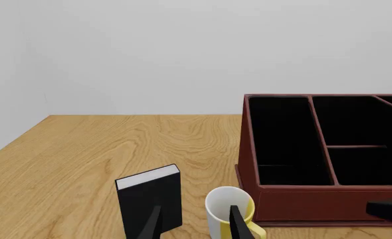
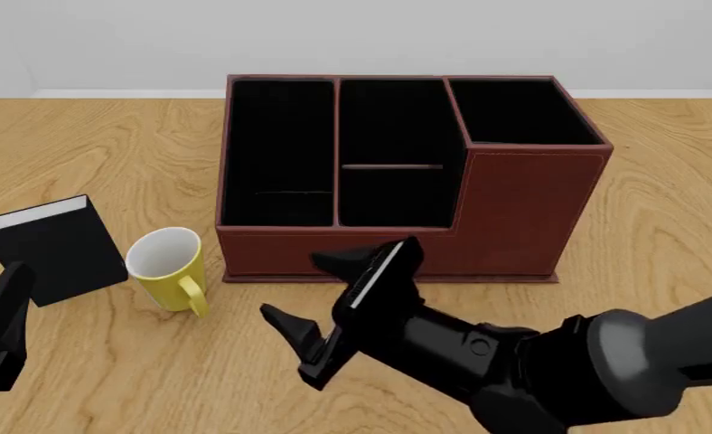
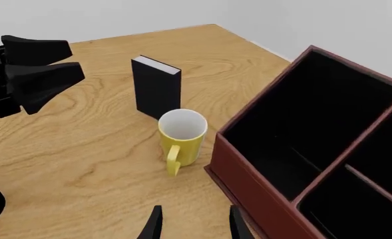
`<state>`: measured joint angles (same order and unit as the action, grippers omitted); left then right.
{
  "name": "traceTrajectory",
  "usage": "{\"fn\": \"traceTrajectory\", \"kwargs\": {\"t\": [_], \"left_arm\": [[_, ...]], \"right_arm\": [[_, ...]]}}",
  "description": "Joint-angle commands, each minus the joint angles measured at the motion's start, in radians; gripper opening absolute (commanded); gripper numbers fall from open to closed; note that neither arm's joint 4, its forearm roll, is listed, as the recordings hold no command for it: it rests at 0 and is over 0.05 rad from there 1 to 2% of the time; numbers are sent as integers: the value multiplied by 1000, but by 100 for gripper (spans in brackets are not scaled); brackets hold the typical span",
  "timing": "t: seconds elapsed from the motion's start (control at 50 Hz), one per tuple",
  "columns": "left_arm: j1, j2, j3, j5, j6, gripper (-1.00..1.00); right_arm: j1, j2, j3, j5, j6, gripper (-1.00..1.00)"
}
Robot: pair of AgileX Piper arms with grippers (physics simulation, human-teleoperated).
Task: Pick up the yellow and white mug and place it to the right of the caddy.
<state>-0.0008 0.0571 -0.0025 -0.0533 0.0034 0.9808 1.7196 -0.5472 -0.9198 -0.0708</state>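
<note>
Yellow outside and white inside, the small ceramic-looking mug [image 2: 168, 268] stands upright on the wooden desk [image 2: 79, 145], just left of the reddish-brown leather-look caddy [image 2: 525, 212], handle toward the near side. The right claw [image 2: 332, 303] waits near it, released; the left claw [image 1: 194, 221] is released too.
</note>
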Motion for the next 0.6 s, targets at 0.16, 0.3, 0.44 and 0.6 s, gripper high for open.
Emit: {"fn": "traceTrajectory", "kwargs": {"t": [0.16, 0.3, 0.44, 0.6], "left_arm": [[0, 0, 0, 0, 1, 100], [0, 0, 0, 0, -1, 100], [0, 112, 2, -114, 0, 100], [0, 109, 2, -111, 0, 100]], "right_arm": [[5, 115, -104, 28, 4, 100], [14, 165, -142, 32, 1, 100], [24, 184, -174, 47, -5, 100], [28, 206, -200, 55, -4, 100]]}}
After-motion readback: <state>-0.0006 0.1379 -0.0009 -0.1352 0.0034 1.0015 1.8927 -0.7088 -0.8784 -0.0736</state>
